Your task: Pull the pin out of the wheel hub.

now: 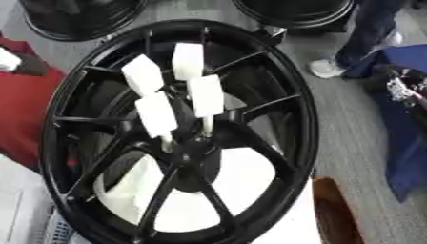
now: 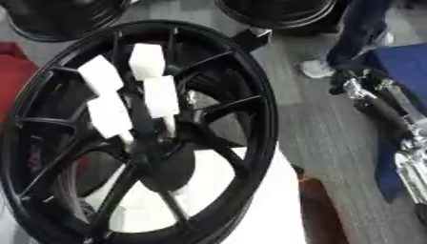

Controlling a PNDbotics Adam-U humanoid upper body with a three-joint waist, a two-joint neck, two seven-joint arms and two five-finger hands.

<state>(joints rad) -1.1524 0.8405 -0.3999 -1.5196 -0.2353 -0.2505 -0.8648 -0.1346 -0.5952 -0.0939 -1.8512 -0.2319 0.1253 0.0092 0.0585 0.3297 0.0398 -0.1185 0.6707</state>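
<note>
The wheel (image 1: pixel 179 138) fills the view, black, spokes fanning out. Four white pins (image 1: pixel 157 114) stand in its hub (image 1: pixel 190 147), leaning toward 11 and 12 o'clock. At 3 o'clock the right arm (image 2: pixel 383 105) enters; I cannot tell how its hand is set. The left hand shows at the left edge. Likely the approach step: next, reach and close on one pin.

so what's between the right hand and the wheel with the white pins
Only bare grey floor separates the right hand from the black wheel's rim, seen best in the right eye view; the white pins sit further left.
</note>
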